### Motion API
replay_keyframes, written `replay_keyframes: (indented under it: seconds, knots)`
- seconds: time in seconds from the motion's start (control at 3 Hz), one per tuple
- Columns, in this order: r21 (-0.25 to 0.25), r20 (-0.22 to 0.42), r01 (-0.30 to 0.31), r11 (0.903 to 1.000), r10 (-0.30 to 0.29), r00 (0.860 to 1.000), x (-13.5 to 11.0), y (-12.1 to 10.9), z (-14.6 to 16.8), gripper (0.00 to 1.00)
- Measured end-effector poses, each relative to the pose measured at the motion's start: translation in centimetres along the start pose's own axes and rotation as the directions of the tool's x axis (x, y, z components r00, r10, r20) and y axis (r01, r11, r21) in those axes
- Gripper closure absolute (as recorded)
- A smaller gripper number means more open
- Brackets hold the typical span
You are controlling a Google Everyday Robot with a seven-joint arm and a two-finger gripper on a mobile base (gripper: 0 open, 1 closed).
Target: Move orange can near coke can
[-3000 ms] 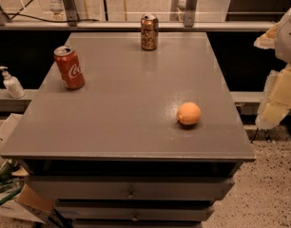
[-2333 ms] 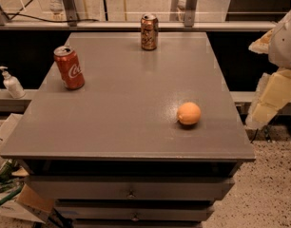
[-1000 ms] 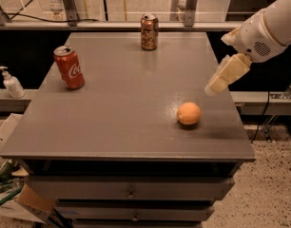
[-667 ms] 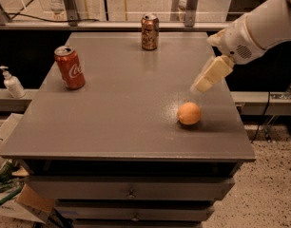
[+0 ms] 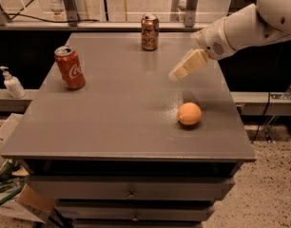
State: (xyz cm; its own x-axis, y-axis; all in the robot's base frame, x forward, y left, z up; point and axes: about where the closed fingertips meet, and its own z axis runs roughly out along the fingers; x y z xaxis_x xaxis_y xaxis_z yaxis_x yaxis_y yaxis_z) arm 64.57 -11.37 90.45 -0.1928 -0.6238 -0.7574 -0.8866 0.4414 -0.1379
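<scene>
orange can (image 5: 149,32) upright at back, coke can (image 5: 69,67) upright left, gripper (image 5: 176,73) mid-right

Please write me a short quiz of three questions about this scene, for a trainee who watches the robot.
1. True or false: the gripper holds the orange can.
2. Which is nearest the gripper? A. soap bottle B. orange fruit C. drawer handle
3. How does the coke can stand on the table?
Key: 1 false, it hangs above the table, apart from the can; 2 B; 3 upright.
</scene>
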Motion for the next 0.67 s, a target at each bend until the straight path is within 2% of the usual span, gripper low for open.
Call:
replay_keyframes:
  seconds: [0.67]
  knots:
    - [0.061, 0.138, -0.092, 0.9940, 0.082, 0.987, -2.7, -5.8, 4.8, 0.00]
